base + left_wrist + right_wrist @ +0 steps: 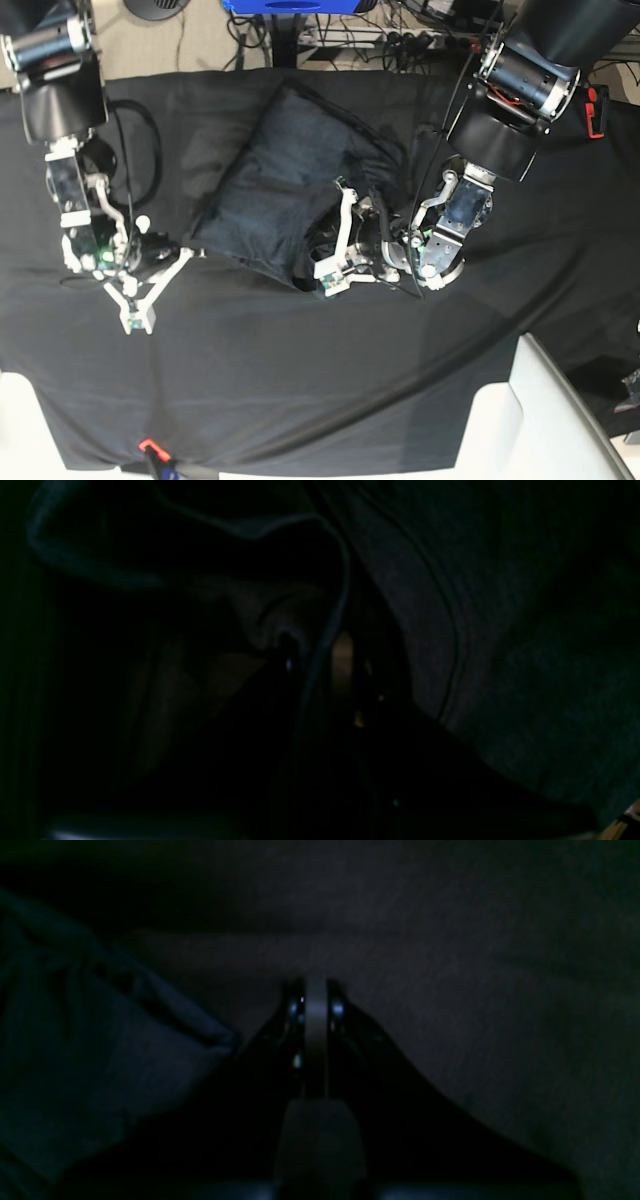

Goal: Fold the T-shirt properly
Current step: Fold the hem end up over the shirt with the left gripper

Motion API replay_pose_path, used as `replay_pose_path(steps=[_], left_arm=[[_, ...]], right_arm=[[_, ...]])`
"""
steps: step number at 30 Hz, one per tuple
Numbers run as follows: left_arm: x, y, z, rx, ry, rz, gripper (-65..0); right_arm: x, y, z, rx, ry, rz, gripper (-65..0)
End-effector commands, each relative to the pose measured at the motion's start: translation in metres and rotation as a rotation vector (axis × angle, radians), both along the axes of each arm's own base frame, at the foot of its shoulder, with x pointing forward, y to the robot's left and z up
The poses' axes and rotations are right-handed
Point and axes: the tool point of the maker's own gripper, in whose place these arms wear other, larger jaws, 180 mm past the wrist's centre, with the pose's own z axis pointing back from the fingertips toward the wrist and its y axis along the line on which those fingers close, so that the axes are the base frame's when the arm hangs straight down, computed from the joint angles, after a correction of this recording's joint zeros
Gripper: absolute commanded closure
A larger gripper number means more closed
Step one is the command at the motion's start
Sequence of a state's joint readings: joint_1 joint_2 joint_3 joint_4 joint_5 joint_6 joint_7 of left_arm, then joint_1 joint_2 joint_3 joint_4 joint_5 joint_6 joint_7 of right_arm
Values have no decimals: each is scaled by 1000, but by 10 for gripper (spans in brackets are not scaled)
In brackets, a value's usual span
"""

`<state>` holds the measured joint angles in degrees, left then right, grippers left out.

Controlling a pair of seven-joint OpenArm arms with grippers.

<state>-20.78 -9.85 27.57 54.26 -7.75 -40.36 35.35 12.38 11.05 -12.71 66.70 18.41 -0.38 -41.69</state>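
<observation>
T-shirt [290,185] lying bunched and partly folded on the black table cloth [330,380], roughly mid-table toward the far edge, one corner pointing away from the robot and the near hem sagging in loose creases. Dark charcoal knit, faintly heathered, a shade lighter than the cloth beneath.

Left gripper [333,268] pushed in at the shirt's near edge, on the side toward its own arm, fingers reaching under or into the drooping folds. Nearly closed, with a ridge of fabric running between the fingers in the left wrist view [345,655]; seemingly pinched on the T-shirt [500,630], though too dark there to be sure how much cloth is caught. Seamed shirt panel filling the space to one side of that gripper, a curled hem [280,527] looping just ahead of the fingertips. Cable draped along the left arm down to the wrist.

Right gripper [133,318] just beside the shirt, out on bare table cloth on its own side of the table, tips resting on or just above the cloth. Jaws together on nothing, pads meeting flat in the right wrist view [316,990]. Ahead of and around those fingertips only dark weave; a rumpled, bluish fold [75,1040] off to one side of the gripper, not touching it, too dim to tell whether shirt or table cloth.
</observation>
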Motion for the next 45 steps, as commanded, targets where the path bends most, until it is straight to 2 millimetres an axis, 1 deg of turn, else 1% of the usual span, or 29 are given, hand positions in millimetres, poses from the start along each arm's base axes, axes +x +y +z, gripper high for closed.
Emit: replay_pose_path(steps=[1,4,7,11,15,17,18,23,26,28,30,34,39,40,42,45], left_arm=[[-1,15,-6,81,10,-10,0],[0,15,-5,81,9,-10,0],[2,13,-4,77,4,-10,0],[6,13,-1,75,-5,-9,0],[16,11,6,75,-25,-14,0],[17,13,3,83,-16,-9,0],[22,12,6,82,-20,-7,0],[33,-9,10,30,-31,-12,0],[31,-26,8,47,-37,-91,0],[26,-39,6,65,-31,-147,0],[24,-48,6,81,-38,-195,0],[29,-66,15,67,-79,-260,0],[33,-74,21,83,-106,-308,0],[32,-76,21,83,-109,-317,0],[39,-84,29,66,-133,-328,0],[41,-91,33,30,-149,-327,0]], right_arm=[[17,7,14,-1,-53,26,0],[11,24,11,-9,-44,88,0],[-3,48,-1,23,-13,111,0],[-20,64,-11,52,18,119,0],[-35,65,-22,56,52,119,0],[-43,64,-27,53,68,120,0],[-48,63,-30,52,78,118,0],[-70,64,-40,57,112,120,0],[-82,69,-38,71,108,128,0],[-89,70,-38,73,130,131,0],[-94,71,-37,74,145,135,0],[-107,77,-33,91,141,145,0],[-126,83,-32,104,170,155,0],[-128,84,-31,106,171,156,0],[-132,85,-29,111,169,155,0],[-140,83,-30,105,177,106,0]])
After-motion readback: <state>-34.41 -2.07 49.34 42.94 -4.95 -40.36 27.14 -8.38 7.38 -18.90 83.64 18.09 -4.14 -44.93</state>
